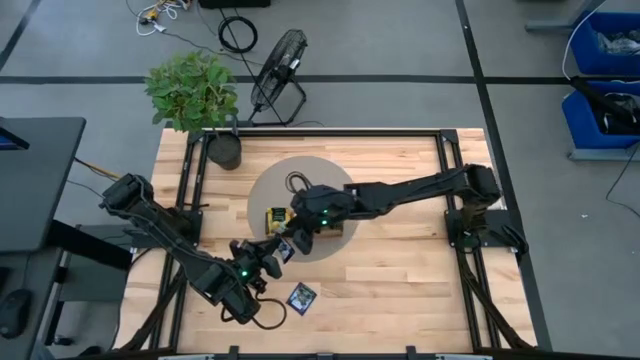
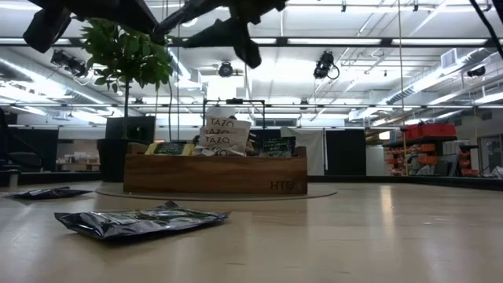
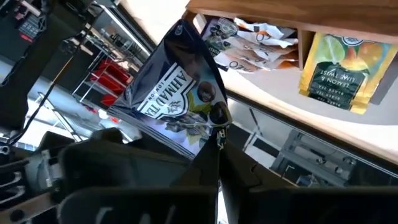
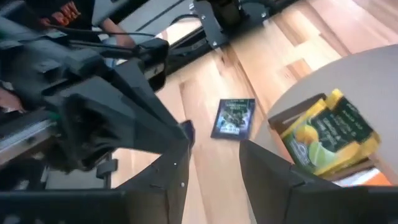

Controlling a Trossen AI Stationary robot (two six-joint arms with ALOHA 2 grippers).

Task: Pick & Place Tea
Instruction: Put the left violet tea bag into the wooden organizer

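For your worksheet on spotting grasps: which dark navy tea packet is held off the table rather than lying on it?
The navy tea packet pinched in the left claw, raised beside the wooden tray. The other navy packet lies flat on the table.

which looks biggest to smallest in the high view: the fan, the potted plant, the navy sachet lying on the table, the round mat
1. round mat
2. potted plant
3. fan, looking only a little smaller than the plant
4. navy sachet, smallest by far

The plant stands taller, so nearer the overhead camera; its lead over the fan is unsure.

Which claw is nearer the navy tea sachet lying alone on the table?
Left. The left claw, shut on another navy sachet, hangs in the air behind and to the left of the lone sachet; the right claw sits farther off, over the tray's end.
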